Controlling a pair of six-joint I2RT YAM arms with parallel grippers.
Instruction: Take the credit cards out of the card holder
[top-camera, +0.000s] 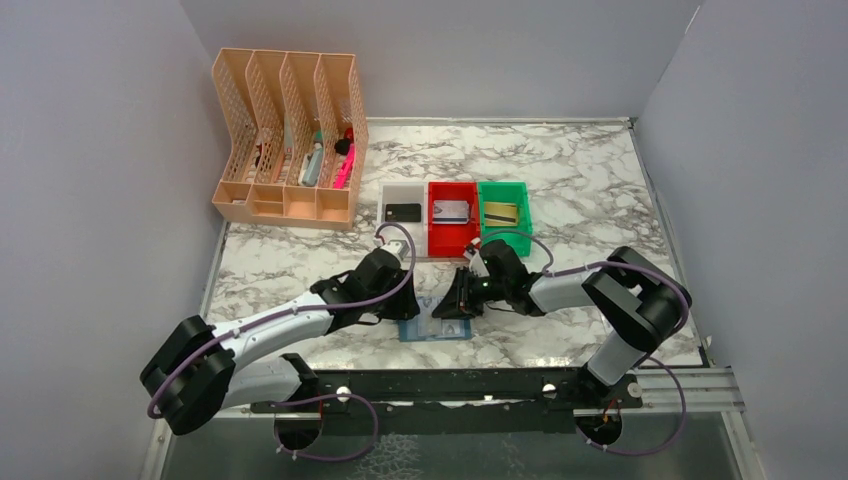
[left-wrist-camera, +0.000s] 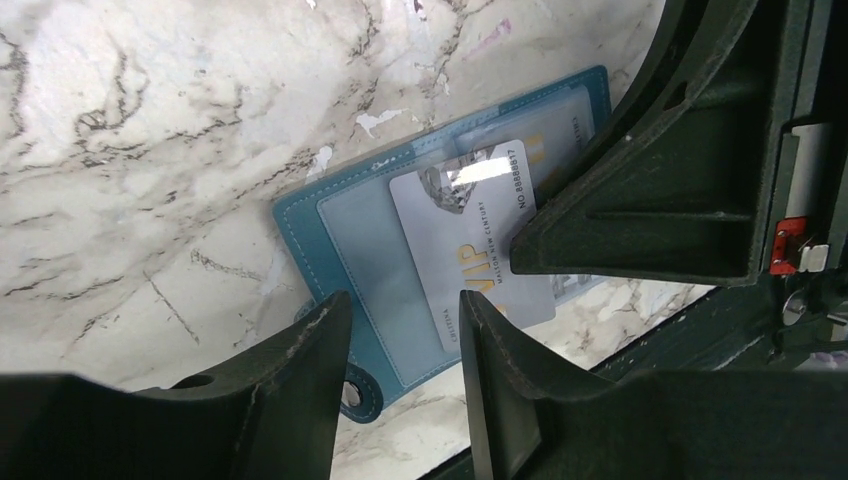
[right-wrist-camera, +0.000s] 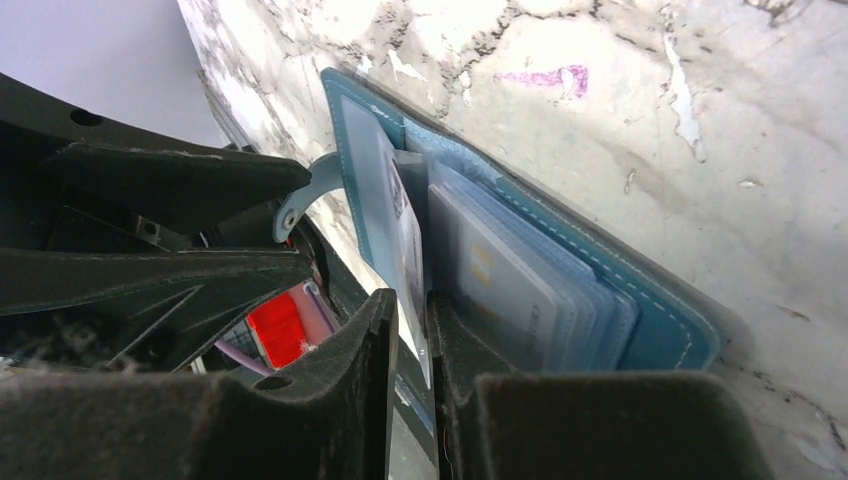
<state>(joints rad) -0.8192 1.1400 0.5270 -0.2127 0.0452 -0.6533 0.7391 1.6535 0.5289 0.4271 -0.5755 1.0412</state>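
Note:
The blue card holder (top-camera: 437, 330) lies open on the marble table near the front edge. In the left wrist view it (left-wrist-camera: 335, 230) shows clear pockets, and a silver-grey "VIP" credit card (left-wrist-camera: 460, 240) sticks partway out of one. My right gripper (top-camera: 460, 303) is partly open around that card's edge (right-wrist-camera: 408, 250), its fingers (right-wrist-camera: 375, 330) on either side of it beside the holder's spine (right-wrist-camera: 660, 320). More cards (right-wrist-camera: 500, 285) sit in the right-hand pockets. My left gripper (left-wrist-camera: 405, 300) is open, its jaws straddling the holder's left half; it is also in the top view (top-camera: 410, 308).
Behind the holder stand a white bin (top-camera: 402, 195) with a black card (top-camera: 403, 212), a red bin (top-camera: 452, 235) with a silver card (top-camera: 452, 210), and a green bin (top-camera: 502, 190) with a gold card (top-camera: 500, 213). A peach mesh rack (top-camera: 290, 140) stands back left.

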